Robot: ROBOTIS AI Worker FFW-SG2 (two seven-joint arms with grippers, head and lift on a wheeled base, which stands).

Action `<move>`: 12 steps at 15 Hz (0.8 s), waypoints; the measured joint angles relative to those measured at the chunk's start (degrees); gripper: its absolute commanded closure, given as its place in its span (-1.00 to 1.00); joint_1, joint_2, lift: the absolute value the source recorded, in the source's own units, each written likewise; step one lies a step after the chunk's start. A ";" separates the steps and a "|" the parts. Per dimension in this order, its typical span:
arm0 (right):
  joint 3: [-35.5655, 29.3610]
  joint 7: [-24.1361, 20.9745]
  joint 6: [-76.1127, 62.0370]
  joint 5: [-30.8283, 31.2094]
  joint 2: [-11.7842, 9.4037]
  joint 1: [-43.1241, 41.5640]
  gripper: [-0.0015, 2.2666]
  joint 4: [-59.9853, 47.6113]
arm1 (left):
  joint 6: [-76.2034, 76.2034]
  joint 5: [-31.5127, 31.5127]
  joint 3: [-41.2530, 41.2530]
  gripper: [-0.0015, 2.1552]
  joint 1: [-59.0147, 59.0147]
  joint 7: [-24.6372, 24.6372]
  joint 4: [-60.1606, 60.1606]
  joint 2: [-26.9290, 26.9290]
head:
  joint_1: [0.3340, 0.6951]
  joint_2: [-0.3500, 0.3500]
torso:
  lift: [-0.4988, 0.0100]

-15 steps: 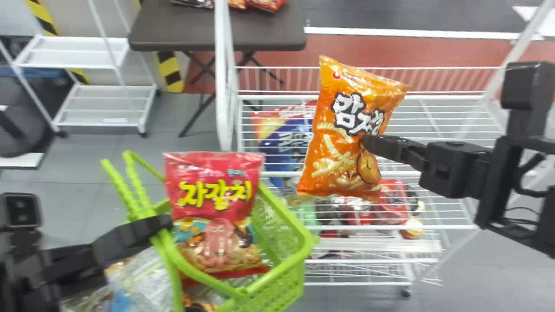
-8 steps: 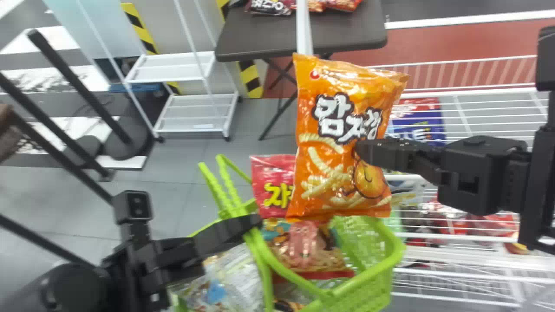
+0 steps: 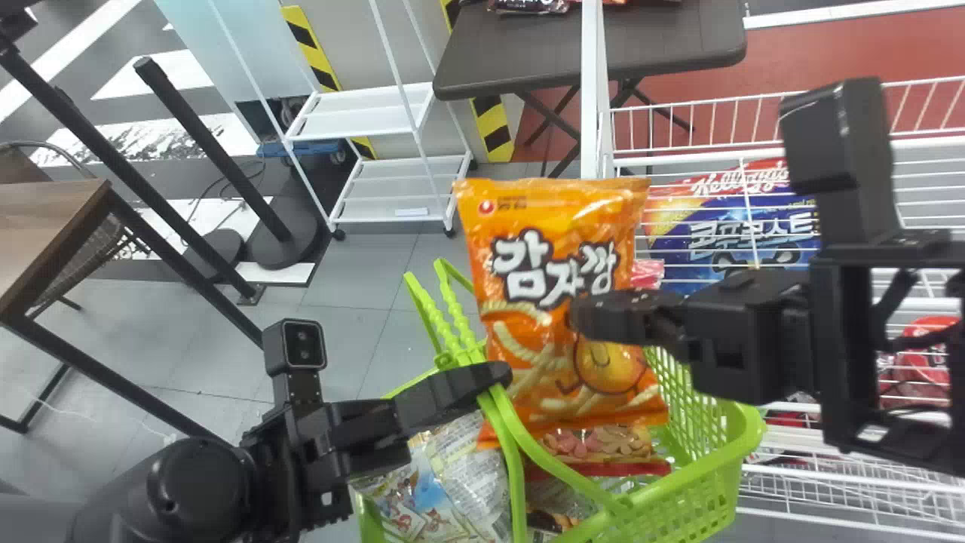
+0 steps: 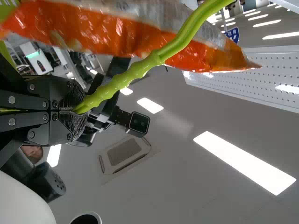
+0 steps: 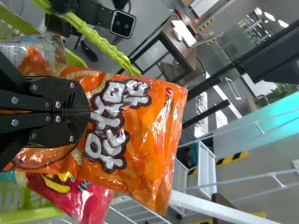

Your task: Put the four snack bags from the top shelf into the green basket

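Glossy orange snack bag (image 3: 528, 324) has shifted leftward to above the lime-green plastic basket (image 3: 742, 434); right gripper (image 3: 582, 315) clamps the bag closed, left gripper (image 3: 496, 373) clamps the ribbed green handle (image 4: 114, 85)

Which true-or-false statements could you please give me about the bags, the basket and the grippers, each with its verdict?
1. The right gripper holds the orange bag. True.
2. The left gripper also grips the orange bag. False: it grips the handle of the green basket.
3. The red bag is in the green basket. True.
4. The blue package is in the green basket. False: it is at the white rack.
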 measured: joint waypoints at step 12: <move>-15.56 10.04 -12.17 5.91 -2.51 2.09 -0.97 -0.94 | 0.00 0.89 0.83 0.99 0.95 0.00 -0.26 0.00 | 1.00 0.77 | 0.95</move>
